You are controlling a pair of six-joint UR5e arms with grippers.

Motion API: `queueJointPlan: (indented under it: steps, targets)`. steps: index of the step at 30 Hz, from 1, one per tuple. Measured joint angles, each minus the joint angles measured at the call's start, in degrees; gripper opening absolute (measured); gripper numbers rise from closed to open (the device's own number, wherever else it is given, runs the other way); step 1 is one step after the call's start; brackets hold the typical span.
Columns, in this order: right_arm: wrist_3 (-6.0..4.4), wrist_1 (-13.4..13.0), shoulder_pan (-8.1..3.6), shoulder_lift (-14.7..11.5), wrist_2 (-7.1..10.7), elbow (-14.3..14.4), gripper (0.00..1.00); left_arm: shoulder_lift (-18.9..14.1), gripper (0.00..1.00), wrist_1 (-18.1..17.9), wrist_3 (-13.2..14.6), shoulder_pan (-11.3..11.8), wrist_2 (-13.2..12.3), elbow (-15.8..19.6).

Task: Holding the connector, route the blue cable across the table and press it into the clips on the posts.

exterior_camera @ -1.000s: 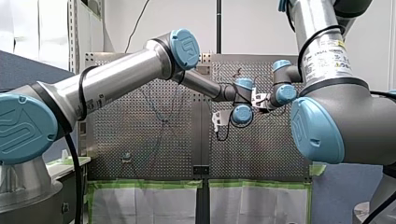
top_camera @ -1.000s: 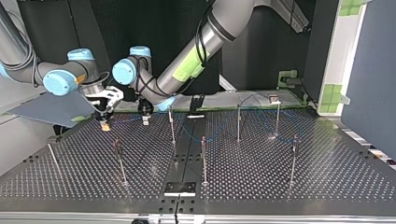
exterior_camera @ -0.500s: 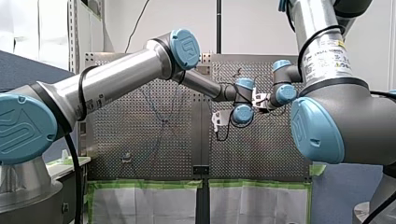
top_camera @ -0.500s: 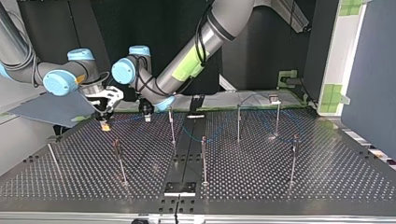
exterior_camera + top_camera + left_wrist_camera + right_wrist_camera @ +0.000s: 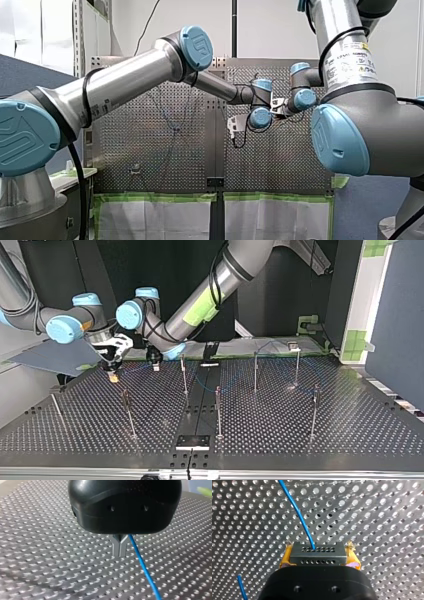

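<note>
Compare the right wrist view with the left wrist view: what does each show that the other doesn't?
Right wrist only: the dark rectangular connector with rows of holes, clamped between my right gripper's yellow pads. The thin blue cable leaves its face, and a second stretch lies beside the gripper.

Left wrist only: my left gripper's narrow metal fingers, closed together above the perforated metal table. The cable runs past beside them; whether they pinch it is unclear.

Both: the blue cable and the perforated table.

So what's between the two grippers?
Only blue cable over bare table, faint in the top view; it leaves the connector in the right gripper and passes the left gripper.
</note>
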State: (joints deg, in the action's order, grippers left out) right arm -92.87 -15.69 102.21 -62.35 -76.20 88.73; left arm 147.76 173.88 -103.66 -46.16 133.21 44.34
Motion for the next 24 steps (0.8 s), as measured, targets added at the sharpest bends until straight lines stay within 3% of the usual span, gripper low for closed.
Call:
queueJointPlan:
  steps: [11, 24]
  targets:
    - [-0.59, 1.09, 0.28, -3.37, 0.26, -1.53, 0.0, -5.17, 0.0, -0.25, -0.08, -0.3, 2.7, 3.98]
    - [-1.11, 2.08, 0.48, -7.0, 1.23, -2.08, 0.0, -9.24, 0.0, 0.22, -0.11, -2.1, 6.81, 4.23]
